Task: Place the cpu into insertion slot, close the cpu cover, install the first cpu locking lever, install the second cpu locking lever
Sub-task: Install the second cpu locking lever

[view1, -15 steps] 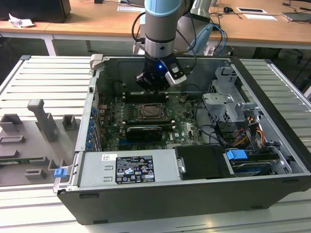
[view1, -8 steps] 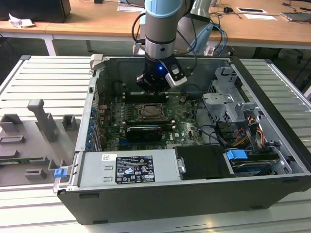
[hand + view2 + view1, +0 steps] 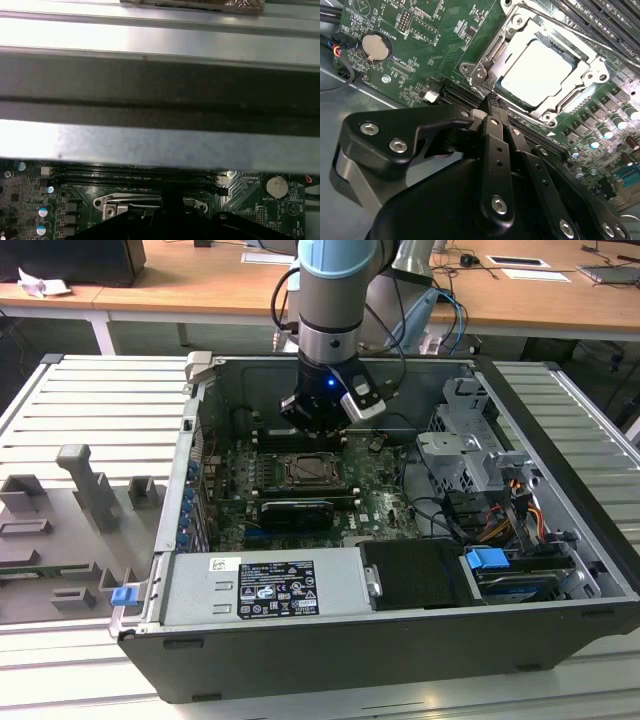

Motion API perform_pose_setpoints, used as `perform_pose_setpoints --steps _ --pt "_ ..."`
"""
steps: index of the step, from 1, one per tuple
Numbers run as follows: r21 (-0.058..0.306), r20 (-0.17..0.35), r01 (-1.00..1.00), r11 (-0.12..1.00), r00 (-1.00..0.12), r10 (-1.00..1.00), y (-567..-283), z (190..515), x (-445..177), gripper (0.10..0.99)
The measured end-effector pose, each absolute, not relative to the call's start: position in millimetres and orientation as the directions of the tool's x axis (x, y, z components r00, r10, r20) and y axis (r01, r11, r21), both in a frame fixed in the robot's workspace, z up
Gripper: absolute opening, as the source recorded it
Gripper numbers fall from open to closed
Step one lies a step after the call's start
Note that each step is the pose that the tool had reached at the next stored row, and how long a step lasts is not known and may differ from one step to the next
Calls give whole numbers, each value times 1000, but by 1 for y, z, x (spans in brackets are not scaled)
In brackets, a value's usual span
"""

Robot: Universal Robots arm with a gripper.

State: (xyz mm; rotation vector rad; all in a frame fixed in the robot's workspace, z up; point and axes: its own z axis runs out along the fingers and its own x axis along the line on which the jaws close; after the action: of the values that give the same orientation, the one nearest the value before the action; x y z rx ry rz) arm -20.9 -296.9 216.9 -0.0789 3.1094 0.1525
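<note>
Open PC case lies on its side on a ribbed metal surface. Inside: green motherboard, silver power supply w/ a white-and-black label (print not read), grey drive cage, blue tab and bundled cables at the exterior view's right.

The cpu sits in the insertion slot, approx. mid-board. Top is pale silver-grey, flat, square, glare-washed in the second wrist view. The cpu cover, a silvery frame w/ a square window, lies down around the chip; chip shows through the window. Whether the locking levers are latched: cannot tell.

End effector hangs over the board just beside the socket's edge, above the memory slots. Black fingers are drawn together, tips meeting, nothing between them.

Coin cell battery sits in a round holder on the board, well apart from the socket. White silkscreen on the board is visible but mostly too small to read. Blue clip sits at the case's corner at the exterior view's left.
</note>
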Motion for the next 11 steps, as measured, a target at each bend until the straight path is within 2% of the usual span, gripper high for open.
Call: perform_pose_setpoints --steps 11 --pt "97 -30 -52 994 -998 -49 -304 222 -21 106"
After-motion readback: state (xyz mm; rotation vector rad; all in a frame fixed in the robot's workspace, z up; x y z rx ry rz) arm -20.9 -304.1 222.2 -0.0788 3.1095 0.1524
